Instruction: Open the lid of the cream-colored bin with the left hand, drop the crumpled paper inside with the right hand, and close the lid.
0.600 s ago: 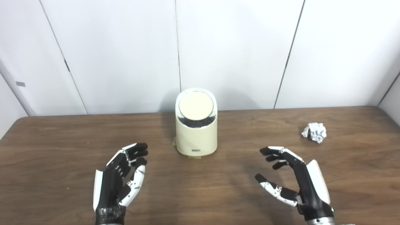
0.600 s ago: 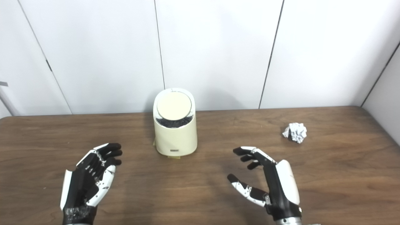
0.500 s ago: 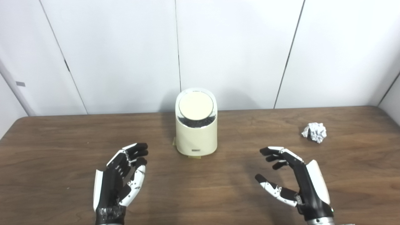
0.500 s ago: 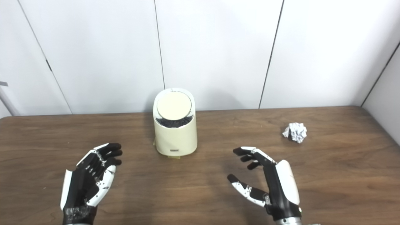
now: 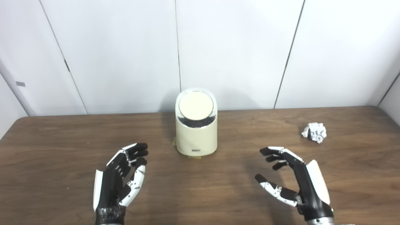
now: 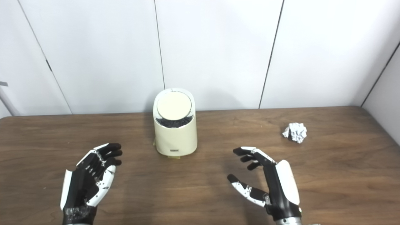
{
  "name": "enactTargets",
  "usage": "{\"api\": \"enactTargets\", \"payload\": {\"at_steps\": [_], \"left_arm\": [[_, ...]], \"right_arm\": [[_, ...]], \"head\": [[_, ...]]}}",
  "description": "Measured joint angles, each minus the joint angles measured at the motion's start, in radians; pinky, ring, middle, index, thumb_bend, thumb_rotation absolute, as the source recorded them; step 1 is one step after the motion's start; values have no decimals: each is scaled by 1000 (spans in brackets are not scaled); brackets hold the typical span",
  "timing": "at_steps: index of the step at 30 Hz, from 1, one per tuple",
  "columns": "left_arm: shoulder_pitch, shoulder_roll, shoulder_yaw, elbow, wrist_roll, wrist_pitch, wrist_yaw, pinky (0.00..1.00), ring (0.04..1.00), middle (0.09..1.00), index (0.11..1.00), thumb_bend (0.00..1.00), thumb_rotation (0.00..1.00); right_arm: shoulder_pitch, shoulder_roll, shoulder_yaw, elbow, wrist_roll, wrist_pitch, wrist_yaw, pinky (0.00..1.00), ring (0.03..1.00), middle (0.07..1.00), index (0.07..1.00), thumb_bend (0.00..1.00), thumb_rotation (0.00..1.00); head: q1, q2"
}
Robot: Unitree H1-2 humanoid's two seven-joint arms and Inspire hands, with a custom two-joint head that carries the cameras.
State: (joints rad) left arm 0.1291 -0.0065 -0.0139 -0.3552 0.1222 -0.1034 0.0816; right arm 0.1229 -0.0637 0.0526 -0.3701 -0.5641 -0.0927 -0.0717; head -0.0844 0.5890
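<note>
A cream-colored bin (image 5: 196,131) stands upright toward the back of the brown wooden surface (image 5: 62,143), roughly at twelve o'clock from where the robot's two hands wait. Its round lid (image 5: 196,105) is down, tilted to face the front, and a dark, shiny crescent shows just below the lid's lower edge. A small label sits low on the bin's front, and a bit of yellowish tape pokes out beside its base.

The crumpled paper (image 5: 314,132) lies by itself on the surface out at about two o'clock, well apart from the bin and from either hand, near the right-hand back corner.

The left hand (image 5: 120,176) hovers near the front edge at about seven o'clock from the bin, palm turned inward, its fingers (image 5: 135,150) held together and curled to the right, tips close to the thumb. It holds nothing. The right hand (image 5: 293,179) hovers at about five o'clock from the bin, its white back facing right, its fingers (image 5: 275,154) curled a little and parted from the thumb, likewise empty. Neither hand touches the bin, the paper, or anything else.

White wall panels (image 5: 234,47) with dark seams rise behind the surface.
</note>
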Motion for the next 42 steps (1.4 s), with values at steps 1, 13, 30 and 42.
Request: {"api": "enactTargets", "payload": {"at_steps": [1,13,30,42], "left_arm": [[0,0,0,0,0,0,0,628,705,729,702,216,243],[-7,10,10,-36,-52,201,-54,855,906,892,886,575,426],[-383,76,-24,-66,77,569,-186,958,1000,1000,1000,904,492],[-607,34,31,118,284,569,-280,1000,1000,1000,1000,977,375]], "right_arm": [[0,0,0,0,0,0,0,501,630,676,661,273,129],[-4,4,17,54,-16,-10,-30,501,629,675,664,275,142],[-14,9,28,148,-18,-33,-65,534,653,683,670,278,140],[-27,11,46,182,-23,-34,-86,538,656,689,674,282,142]], "head": [[0,-2],[0,-14],[23,-31],[25,-46]]}}
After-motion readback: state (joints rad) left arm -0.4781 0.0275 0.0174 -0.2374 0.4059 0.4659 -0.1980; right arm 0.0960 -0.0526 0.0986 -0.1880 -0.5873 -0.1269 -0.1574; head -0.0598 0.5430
